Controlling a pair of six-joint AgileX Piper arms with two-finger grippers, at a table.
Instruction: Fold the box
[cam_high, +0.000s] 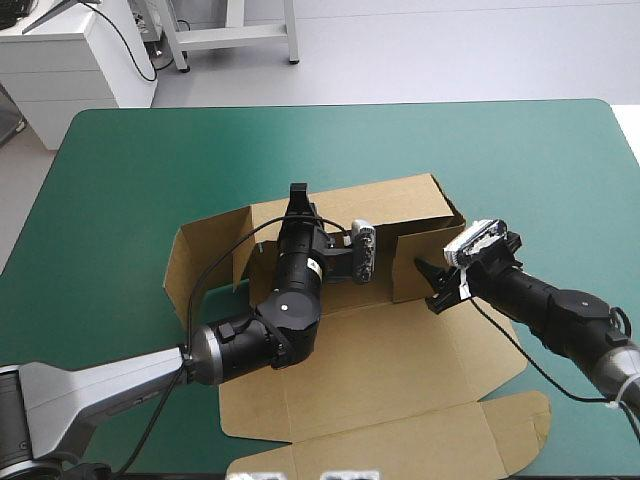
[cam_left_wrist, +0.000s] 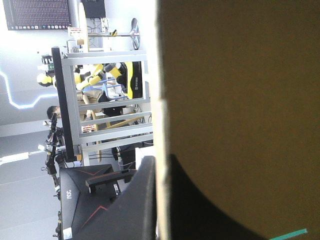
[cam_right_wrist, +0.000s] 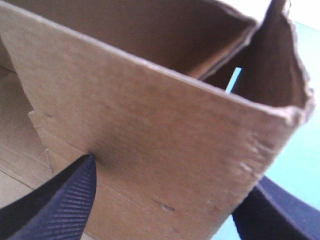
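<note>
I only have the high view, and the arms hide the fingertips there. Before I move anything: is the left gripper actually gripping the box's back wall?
Observer: Yes. Its wrist view shows the left gripper all but shut, with the edge of the box pinched between the black fingers.
Operator: And the right one?
Observer: The right gripper is open. A raised wall of the box stands between its fingers, unpinched.
Operator: Any contact there?
Observer: One fingertip touches the wall's face. The other finger is partly hidden behind the wall, so I cannot tell.
</note>
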